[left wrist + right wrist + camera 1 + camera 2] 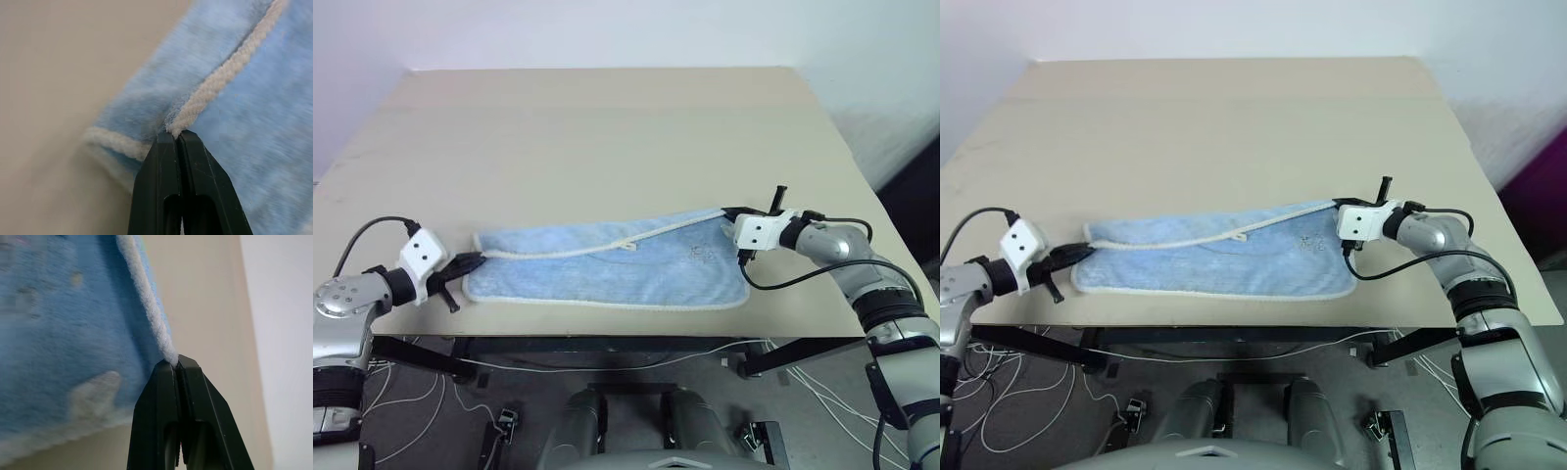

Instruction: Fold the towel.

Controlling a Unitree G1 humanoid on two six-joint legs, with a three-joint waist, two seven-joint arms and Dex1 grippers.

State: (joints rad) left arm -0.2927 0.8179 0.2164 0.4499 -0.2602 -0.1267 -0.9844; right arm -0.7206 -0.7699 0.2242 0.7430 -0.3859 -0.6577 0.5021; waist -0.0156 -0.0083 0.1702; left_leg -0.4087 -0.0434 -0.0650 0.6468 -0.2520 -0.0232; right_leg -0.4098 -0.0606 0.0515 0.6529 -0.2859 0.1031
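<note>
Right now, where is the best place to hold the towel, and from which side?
Hold the towel by its whitish piped edge at the two end corners, each gripper coming in from its own side. The left gripper and right gripper already pinch there.

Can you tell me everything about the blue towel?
The towel is light blue and fluffy, with a whitish cord edge and a small pale stitched mark. It lies near the front edge of the tan table, folded lengthwise. The left gripper pinches one end's cord, the right gripper the other end's.
</note>
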